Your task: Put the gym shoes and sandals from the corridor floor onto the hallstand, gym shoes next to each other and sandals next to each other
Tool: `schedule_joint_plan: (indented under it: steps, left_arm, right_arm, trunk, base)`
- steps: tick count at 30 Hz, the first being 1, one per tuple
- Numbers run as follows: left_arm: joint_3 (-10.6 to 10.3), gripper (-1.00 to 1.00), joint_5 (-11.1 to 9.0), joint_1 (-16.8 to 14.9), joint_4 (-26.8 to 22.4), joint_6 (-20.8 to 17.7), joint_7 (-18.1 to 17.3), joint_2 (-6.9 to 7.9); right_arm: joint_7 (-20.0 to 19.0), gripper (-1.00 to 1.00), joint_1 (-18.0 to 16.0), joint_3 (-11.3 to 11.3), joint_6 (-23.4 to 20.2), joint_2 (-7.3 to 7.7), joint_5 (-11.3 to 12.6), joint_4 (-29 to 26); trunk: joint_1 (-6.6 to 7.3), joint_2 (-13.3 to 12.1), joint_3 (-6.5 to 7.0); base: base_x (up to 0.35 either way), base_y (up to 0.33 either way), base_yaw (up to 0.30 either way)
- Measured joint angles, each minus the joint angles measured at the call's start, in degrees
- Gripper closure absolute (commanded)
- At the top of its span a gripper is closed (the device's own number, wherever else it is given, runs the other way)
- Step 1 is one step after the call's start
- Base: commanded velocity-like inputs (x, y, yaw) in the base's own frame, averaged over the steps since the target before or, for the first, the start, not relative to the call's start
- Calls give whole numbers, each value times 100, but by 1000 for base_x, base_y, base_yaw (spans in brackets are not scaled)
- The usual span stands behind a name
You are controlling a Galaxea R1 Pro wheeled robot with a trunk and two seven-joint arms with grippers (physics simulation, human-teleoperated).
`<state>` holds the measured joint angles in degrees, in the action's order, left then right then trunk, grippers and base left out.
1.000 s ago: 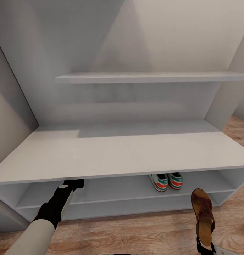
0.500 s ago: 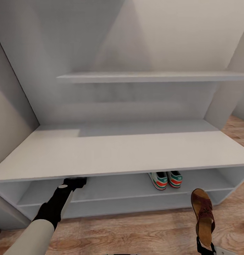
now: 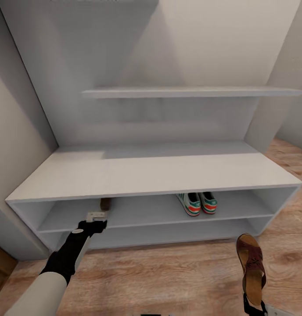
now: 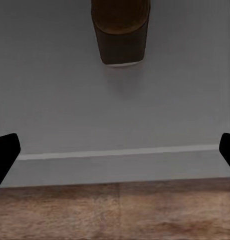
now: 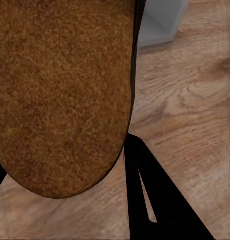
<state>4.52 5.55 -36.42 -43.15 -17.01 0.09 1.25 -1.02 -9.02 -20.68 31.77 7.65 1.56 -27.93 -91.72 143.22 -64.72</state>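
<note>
Head view, left to right: the hallstand (image 3: 151, 175) spans the frame's middle, with 1 sandal (image 3: 106, 203) already on its upper shelf at lower left, its heel end toward the room, as the left wrist view (image 4: 120, 31) confirms. The left gripper (image 3: 95, 217) hovers just in front of that shelf's edge, fingers spread and empty, the forearm rising from the lower-left corner toward the rack. The 2 gym shoes (image 3: 197, 203) stand side by side, touching, on the same shelf right of centre. At lower right, the right gripper (image 3: 253, 304) is clamped on the heel end of the 2nd sandal (image 3: 252, 267), holding it upright with toe up above the corridor floor (image 3: 168, 272); the right wrist view shows its sole (image 5: 64, 95) close to the camera. The step in hand is judged to be delivery of this sandal; to do it well, the right arm should carry it leftward across the gym shoes, tip it flat, slide it under the bench top, and release it just beside the shelved sandal, clear of the left gripper.
</note>
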Motion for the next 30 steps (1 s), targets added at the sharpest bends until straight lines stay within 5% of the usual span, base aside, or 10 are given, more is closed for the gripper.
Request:
schedule_joint_plan:
  steps: [3, 7, 13, 20, 25, 30]
  left_arm:
    - [9, -100, -6, 6, -3, 42, -12, 4]
    - [14, -100, -38, 190, 6, 566, -60, 119]
    - [63, -100, -322, 989, 1, 1460, -460, 364]
    - [539, -100, -828, 1938, -14, 2610, -2465, 723]
    - [1293, -100, -1004, 2482, 21, 3020, -3989, 826]
    - [1651, -100, -1006, 2861, 110, 3406, -4528, 844]
  right_arm:
    - [0, 100, 0, 0, 0, 0, 0, -3]
    - [0, 100, 0, 0, 0, 0, 0, -1]
    - [0, 100, 0, 0, 0, 0, -1, 9]
    - [7, 100, 0, 0, 0, 0, -7, 19]
    - [4, 100, 0, 1, 7, -4, -12, 23]
    - [-6, 100, 0, 1, 8, -1, -19, 36]
  trunk:
    - [0, 0, 0]
    - [0, 0, 0]
    - [0, 0, -1]
    - [3, 0, 0]
    - [4, 0, -1]
    - [4, 0, 0]
  base:
    - [-336, 0, 0]
    - [-336, 0, 0]
    - [-301, 0, 0]
    - [-49, 0, 0]
    - [-5, 0, 0]
    - [0, 0, 0]
